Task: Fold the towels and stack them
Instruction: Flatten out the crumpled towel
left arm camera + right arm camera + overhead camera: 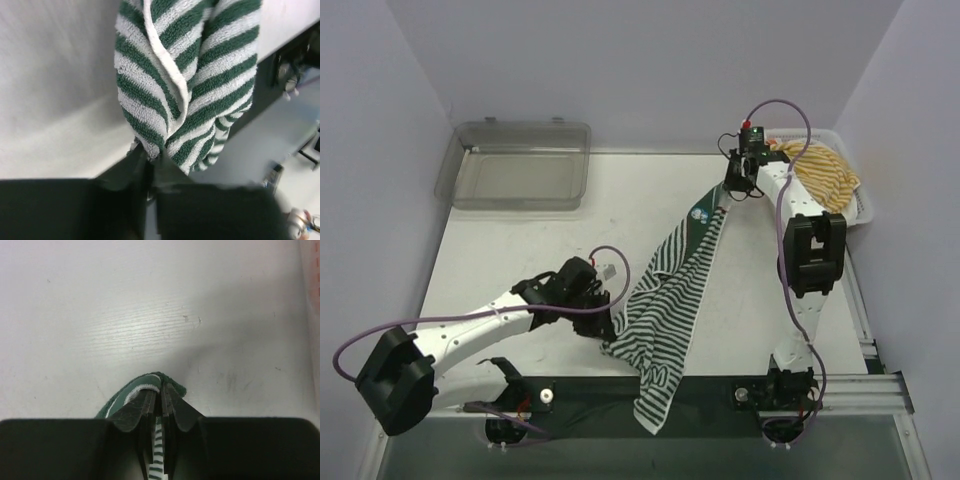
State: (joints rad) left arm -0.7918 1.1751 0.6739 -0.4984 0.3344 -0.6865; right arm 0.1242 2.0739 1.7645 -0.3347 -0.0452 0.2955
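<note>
The dark-green-and-white striped towel (pixel 672 300) hangs stretched between both grippers, and its lower end drapes over the table's near edge. A small round patch (pixel 698 213) shows near its upper end. My left gripper (pixel 607 328) is shut on the towel's lower left edge; the left wrist view shows the striped towel (pixel 190 90) bunched at the fingertips. My right gripper (pixel 732 193) is shut on the towel's upper corner, held above the table; the right wrist view shows the green hem (pixel 150 382) pinched between the jaws. A yellow-and-white striped towel (pixel 823 175) lies in the basket at far right.
A clear grey plastic tray (pixel 520 165) stands at the back left. The white mesh basket (pixel 863 212) sits at the right edge behind the right arm. A dark rail (pixel 720 392) runs along the table's near edge between the arm bases.
</note>
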